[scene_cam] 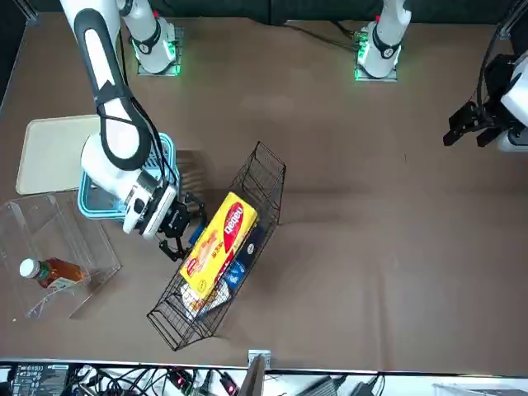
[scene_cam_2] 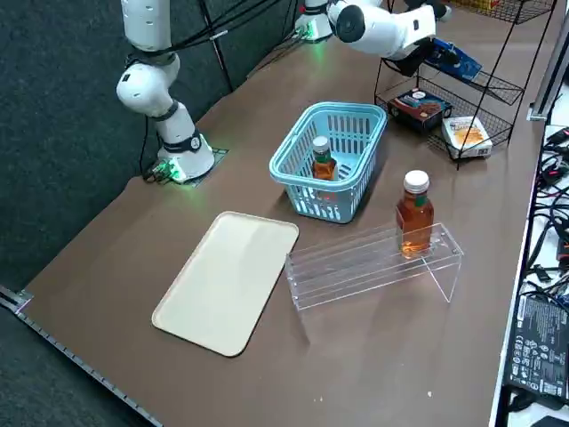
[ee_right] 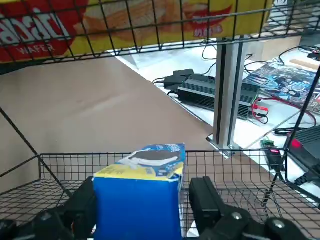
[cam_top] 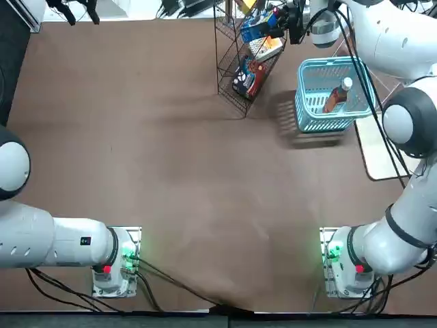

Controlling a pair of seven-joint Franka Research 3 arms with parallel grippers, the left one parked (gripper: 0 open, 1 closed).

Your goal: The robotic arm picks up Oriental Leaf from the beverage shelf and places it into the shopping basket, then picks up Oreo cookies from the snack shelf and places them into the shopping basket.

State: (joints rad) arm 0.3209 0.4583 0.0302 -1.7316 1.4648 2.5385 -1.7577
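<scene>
Reaching into the wire rack [cam_top: 217, 65], the right gripper [ee_right: 143, 186] has its fingers spread around the blue cookie packet [ee_right: 137, 210]. One tea bottle [cam_top: 335, 100] is already in the basket [cam_top: 314, 128] near the rack; gripping, carrying and dropping the cookies seemingly remain.

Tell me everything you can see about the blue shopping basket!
The shopping basket is light blue, looks like plastic, and is a rectangle with slotted sides and a thick rim. It sits upright on the brown table, open at the top, between the black wire rack and the cream tray. Inside, a bottle of red-brown tea with a white cap leans against it.
</scene>
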